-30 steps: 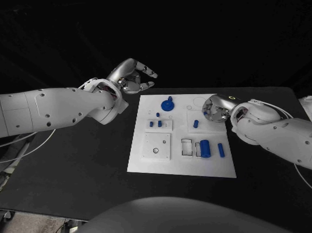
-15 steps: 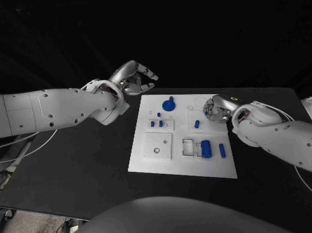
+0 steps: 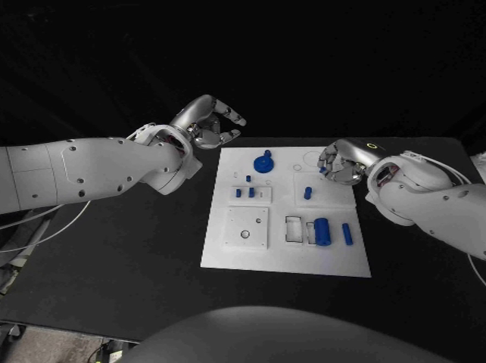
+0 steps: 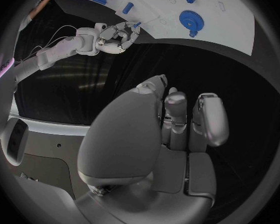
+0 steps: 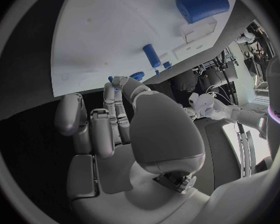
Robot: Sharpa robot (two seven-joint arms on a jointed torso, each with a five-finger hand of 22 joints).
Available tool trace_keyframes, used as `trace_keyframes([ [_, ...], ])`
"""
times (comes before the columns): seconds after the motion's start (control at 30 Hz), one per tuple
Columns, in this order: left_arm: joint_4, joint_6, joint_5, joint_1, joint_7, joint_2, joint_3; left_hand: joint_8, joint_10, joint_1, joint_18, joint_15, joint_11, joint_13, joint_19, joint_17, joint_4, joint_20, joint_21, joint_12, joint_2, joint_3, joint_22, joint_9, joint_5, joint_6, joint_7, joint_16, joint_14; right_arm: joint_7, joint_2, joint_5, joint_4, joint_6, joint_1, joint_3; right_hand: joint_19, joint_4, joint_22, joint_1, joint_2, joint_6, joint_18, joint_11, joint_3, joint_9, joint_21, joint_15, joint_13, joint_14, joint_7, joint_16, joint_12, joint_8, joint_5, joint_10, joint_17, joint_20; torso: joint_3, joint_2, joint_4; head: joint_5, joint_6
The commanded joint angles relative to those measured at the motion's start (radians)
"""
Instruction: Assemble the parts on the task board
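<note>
The white board (image 3: 285,219) lies in the middle of the black desk (image 3: 123,249). In the head view its far end carries a blue gear (image 3: 263,162), and nearer in there is a small white block with short blue pegs (image 3: 244,192). A lone blue peg (image 3: 306,193) stands to the right of that block. The near end has a white square plate (image 3: 245,227) on the left and, on the right, a fat blue cylinder (image 3: 321,231) with a thinner blue pin (image 3: 346,234) beside it.

The left robot hand (image 3: 207,121) hangs above the desk, off the board's far left corner, apart from the board. Its fingers are curled inward. The left wrist view shows the palm and curled fingers (image 4: 205,119) from behind with nothing between them, and the black desk beyond.

The right robot hand (image 3: 339,162) is over the board's far right edge. From the head view something blue shows among its fingers, but that view does not settle whether it is gripped. The left wrist view, looking across at this hand (image 4: 118,35), shows a small blue part (image 4: 137,24) at its fingertips, just at the board's edge. The right wrist view shows the fingertips (image 5: 118,82) drawn together on that same small blue part (image 5: 136,76), close above the white board (image 5: 115,30). It also shows the lone peg (image 5: 152,55) and the fat cylinder (image 5: 202,5) lying further along the board.
</note>
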Motion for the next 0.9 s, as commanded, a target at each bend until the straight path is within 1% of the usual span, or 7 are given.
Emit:
trace_keyframes([
  [0.03,-0.001,0.017,-0.009,-0.001,-0.014,0.004,0.001,-0.007,0.005,0.001,0.002,0.003,0.004,-0.002,-0.004,-0.003,0.0,0.007,-0.008,0.002,-0.011,0.007,0.178,-0.002,-0.006,-0.001,0.008,-0.007,-0.007,0.007,-0.016,0.023,0.034,-0.008,0.019,0.0,0.006,0.002,0.149,-0.009,0.001,0.004,-0.004,-0.001,-0.005,0.06,0.008,-0.003,-0.001,0.004,-0.003,0.006,0.003,0.0,-0.002,0.005,0.127,-0.002,-0.0004,0.0,-0.0015,-0.001,0.0],
  [0.27,-0.004,0.029,-0.009,-0.005,-0.021,0.01,0.001,-0.008,0.003,0.0,0.003,0.004,0.004,-0.002,-0.006,-0.005,0.0,0.008,-0.011,0.002,-0.013,0.011,0.177,-0.002,-0.007,-0.002,0.009,-0.008,-0.009,-0.004,-0.057,0.043,0.132,-0.002,0.057,0.001,0.006,0.002,0.149,-0.01,0.0,0.003,-0.004,-0.001,-0.006,0.061,0.007,-0.003,-0.002,0.004,-0.003,0.005,0.002,0.0,-0.003,0.004,0.126,-0.002,0.0,-0.001,-0.0006,0.001,0.0],
  [0.4,-0.004,0.034,-0.009,-0.007,-0.026,0.012,0.001,-0.008,0.002,-0.001,0.003,0.004,0.005,-0.002,-0.007,-0.007,0.0,0.008,-0.012,0.001,-0.014,0.014,0.176,-0.002,-0.007,-0.002,0.009,-0.01,-0.01,-0.008,-0.08,0.057,0.213,0.017,0.067,0.002,0.008,0.002,0.149,-0.01,-0.001,0.002,-0.005,-0.001,-0.006,0.061,0.01,-0.003,-0.003,0.005,-0.004,0.006,0.001,-0.001,-0.003,0.005,0.127,-0.003,0.0003,-0.001,0.0001,0.009,0.0],
  [0.47,-0.005,0.036,-0.009,-0.008,-0.028,0.013,0.001,-0.009,0.001,-0.001,0.003,0.005,0.005,-0.002,-0.008,-0.009,0.0,0.008,-0.014,0.001,-0.015,0.016,0.176,-0.002,-0.007,-0.002,0.009,-0.011,-0.011,-0.014,-0.088,0.066,0.255,0.046,0.068,0.002,0.006,0.002,0.148,-0.01,-0.001,-0.004,-0.004,-0.001,-0.005,0.062,0.008,-0.004,-0.005,0.004,-0.003,0.006,-0.001,-0.004,-0.003,0.004,0.126,-0.003,0.0001,0.0,0.0006,0.016,0.0],
  [0.6,-0.006,0.038,-0.01,-0.011,-0.026,0.016,0.001,-0.009,0.0,-0.001,0.004,0.005,0.006,-0.002,-0.008,-0.011,0.0,0.008,-0.016,0.0,-0.015,0.018,0.176,-0.002,-0.008,-0.002,0.01,-0.013,-0.013,-0.023,-0.091,0.078,0.322,0.093,0.065,0.002,0.007,0.003,0.148,-0.012,-0.001,-0.015,-0.004,0.0,-0.003,0.061,0.008,-0.003,-0.008,0.005,-0.002,0.006,-0.005,-0.011,-0.009,0.003,0.125,-0.004,-0.0002,0.0,-0.0006,0.035,0.0],
  [0.7,-0.006,0.039,-0.01,-0.015,-0.024,0.018,0.001,-0.009,0.0,-0.003,0.004,0.005,0.006,-0.002,-0.01,-0.014,0.0,0.009,-0.019,0.0,-0.016,0.02,0.175,-0.002,-0.008,-0.002,0.01,-0.015,-0.014,-0.029,-0.08,0.082,0.356,0.123,0.056,0.002,0.007,0.003,0.148,-0.011,-0.001,-0.017,-0.004,0.0,-0.002,0.06,0.008,-0.003,-0.008,0.006,-0.002,0.006,-0.005,-0.013,-0.009,0.003,0.126,-0.004,-0.0009,-0.001,-0.0005,0.043,0.0],
  [0.9,0.001,0.039,-0.016,-0.018,-0.024,0.016,0.001,-0.01,-0.001,-0.008,0.005,0.007,0.006,-0.002,-0.011,-0.014,0.001,0.01,-0.021,0.0,-0.017,0.023,0.174,-0.002,-0.01,-0.003,0.012,-0.015,-0.016,-0.033,-0.037,0.072,0.368,0.152,0.035,0.002,0.007,0.001,0.148,-0.01,-0.001,-0.02,-0.004,0.0,0.0,0.06,0.009,-0.003,-0.009,0.007,-0.001,0.007,-0.006,-0.016,-0.009,0.002,0.127,-0.004,-0.0002,-0.002,0.0018,0.051,0.0],
])
